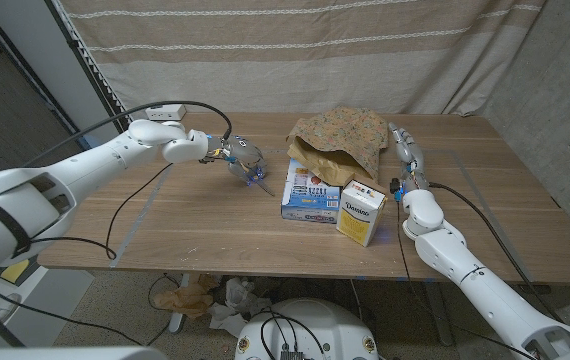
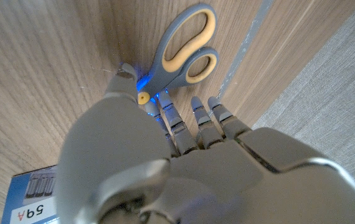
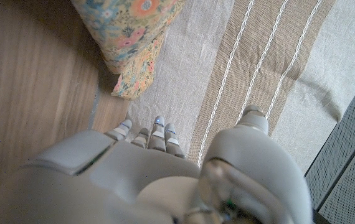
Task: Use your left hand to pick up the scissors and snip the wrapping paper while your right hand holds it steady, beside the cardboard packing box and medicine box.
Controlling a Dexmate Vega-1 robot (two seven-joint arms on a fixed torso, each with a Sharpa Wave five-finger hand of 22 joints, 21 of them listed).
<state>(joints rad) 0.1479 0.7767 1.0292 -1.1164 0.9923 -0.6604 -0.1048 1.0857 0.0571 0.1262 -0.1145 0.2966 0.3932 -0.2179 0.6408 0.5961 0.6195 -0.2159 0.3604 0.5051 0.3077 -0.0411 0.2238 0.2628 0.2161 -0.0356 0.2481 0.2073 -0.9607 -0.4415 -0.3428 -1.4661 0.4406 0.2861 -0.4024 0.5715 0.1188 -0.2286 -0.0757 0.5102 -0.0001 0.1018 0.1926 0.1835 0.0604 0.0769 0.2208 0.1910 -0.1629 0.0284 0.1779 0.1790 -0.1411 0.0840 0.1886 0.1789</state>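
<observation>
The scissors [image 2: 180, 53], grey with yellow-lined handles, lie on the wooden table [image 1: 165, 220] left of the boxes; in the head view the scissors [image 1: 255, 172] are mostly under my left hand [image 1: 237, 155]. My left hand [image 2: 165, 155] is right over them, fingertips [image 2: 171, 118] and thumb on either side of the pivot, the blades sticking out towards the boxes. The floral wrapping paper [image 1: 343, 135] lies crumpled at the back middle. My right hand [image 1: 410, 155] stands just right of the wrapping paper [image 3: 134, 37], fingers straight, holding nothing and apart from it.
A blue-and-white box [image 1: 310, 192] and a cream box [image 1: 362, 210] stand in front of the paper, between my hands. Something brown [image 1: 317, 165] shows under the paper. A striped curtain [image 1: 365, 50] hangs behind the table. Cables trail from both arms across the tabletop.
</observation>
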